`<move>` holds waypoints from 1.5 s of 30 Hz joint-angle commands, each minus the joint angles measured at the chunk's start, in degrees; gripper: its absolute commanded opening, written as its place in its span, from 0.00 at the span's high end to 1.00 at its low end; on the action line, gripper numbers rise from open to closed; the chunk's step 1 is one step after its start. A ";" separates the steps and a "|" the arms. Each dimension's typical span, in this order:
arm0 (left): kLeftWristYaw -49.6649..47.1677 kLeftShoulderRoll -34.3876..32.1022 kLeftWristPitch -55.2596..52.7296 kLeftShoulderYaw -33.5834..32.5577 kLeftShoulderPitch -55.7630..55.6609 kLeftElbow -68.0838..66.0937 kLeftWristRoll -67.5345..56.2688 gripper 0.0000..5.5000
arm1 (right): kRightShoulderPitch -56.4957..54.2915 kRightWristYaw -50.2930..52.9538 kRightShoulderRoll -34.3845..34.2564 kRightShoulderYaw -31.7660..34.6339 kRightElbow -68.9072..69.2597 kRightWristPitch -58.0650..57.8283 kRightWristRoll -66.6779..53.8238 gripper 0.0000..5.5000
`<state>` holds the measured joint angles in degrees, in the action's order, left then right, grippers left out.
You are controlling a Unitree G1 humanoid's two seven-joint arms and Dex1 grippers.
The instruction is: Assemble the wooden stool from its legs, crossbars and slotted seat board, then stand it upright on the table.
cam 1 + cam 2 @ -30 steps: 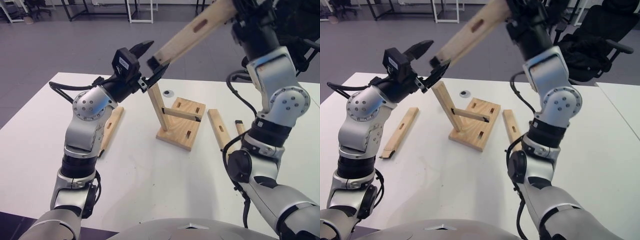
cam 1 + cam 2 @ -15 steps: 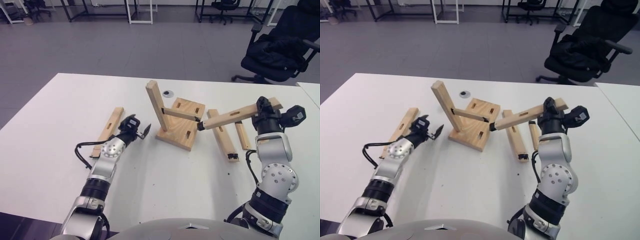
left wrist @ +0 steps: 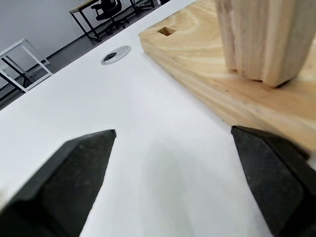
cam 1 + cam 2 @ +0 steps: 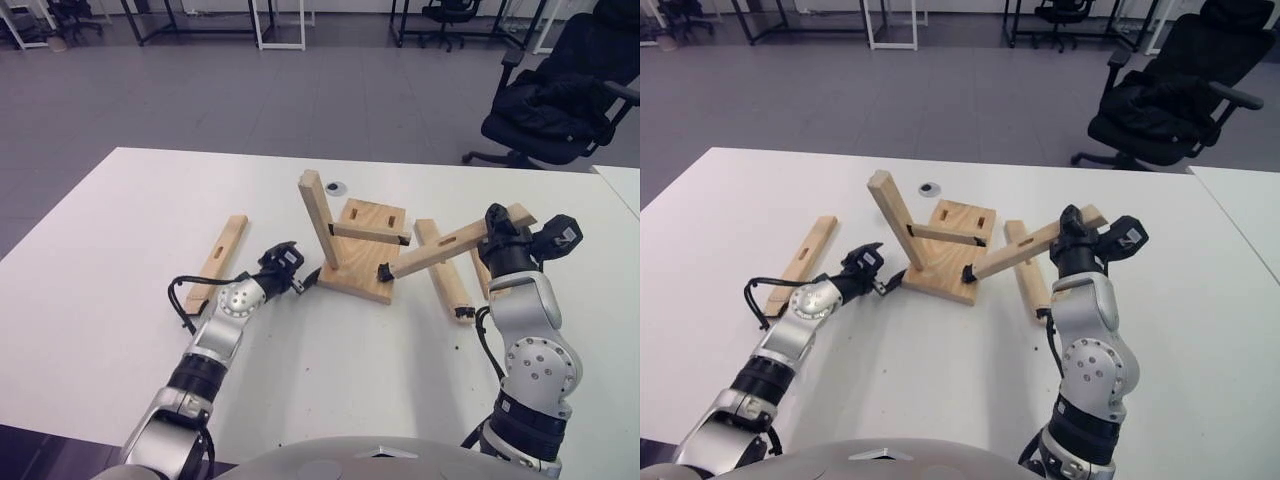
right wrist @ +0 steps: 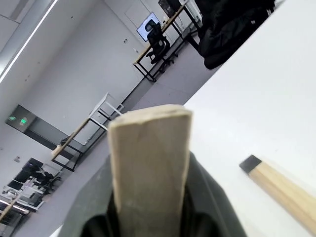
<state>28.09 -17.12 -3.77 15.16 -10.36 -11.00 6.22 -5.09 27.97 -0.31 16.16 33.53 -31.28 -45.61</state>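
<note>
Seat board flat mid-table, one leg standing in it. Left gripper spread apart at its edge. Right gripper clamped on second leg; tip-to-board contact unclear.

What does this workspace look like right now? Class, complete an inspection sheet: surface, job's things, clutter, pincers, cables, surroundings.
Surface: flat white table, with a small round grey grommet behind the board.
Job's things: pale wooden slotted seat board lies flat; a tilted wooden leg stands in it, with a thin wooden crossbar plugged into its side; loose wooden legs lie flat, one to the board's left, one to its right.
Clutter: nothing seen.
Pincers: left pincer open, low at the board's near left edge; right pincer shut on a held wooden leg, dark-tipped end near the board's near right corner.
Cables: black cable looped beside the left forearm.
Surroundings: grey floor, black office chair, metal frames.
</note>
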 commanded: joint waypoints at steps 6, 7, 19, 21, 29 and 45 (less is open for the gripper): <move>3.92 0.21 -9.84 2.81 2.67 10.60 -0.99 0.21 | 2.22 -6.36 6.14 -8.17 0.56 1.09 14.65 0.82; 4.04 0.44 -9.99 2.88 2.53 10.66 -1.20 0.21 | 2.04 -7.53 6.50 -9.23 -0.05 1.93 16.25 0.82; 4.12 0.31 -12.20 1.17 1.55 13.68 -2.34 0.21 | 10.12 -16.36 5.56 -12.06 -4.88 3.15 20.91 0.82; 3.92 0.30 -12.85 1.46 1.52 14.98 -2.00 0.21 | 9.55 -17.37 6.77 -13.63 -4.62 2.57 23.24 0.82; 1.40 2.26 -23.57 -0.12 -5.62 25.07 -1.71 0.21 | 5.17 -17.46 9.36 -17.00 -3.40 -4.53 25.93 0.81; -0.88 9.57 -26.02 8.29 -11.14 30.06 -2.02 0.21 | -3.55 -29.37 15.52 -22.31 2.37 -16.71 25.49 0.50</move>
<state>25.99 -10.71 -30.30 20.08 -18.43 18.21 5.23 -6.77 1.76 15.69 -1.65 34.56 -45.60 -18.68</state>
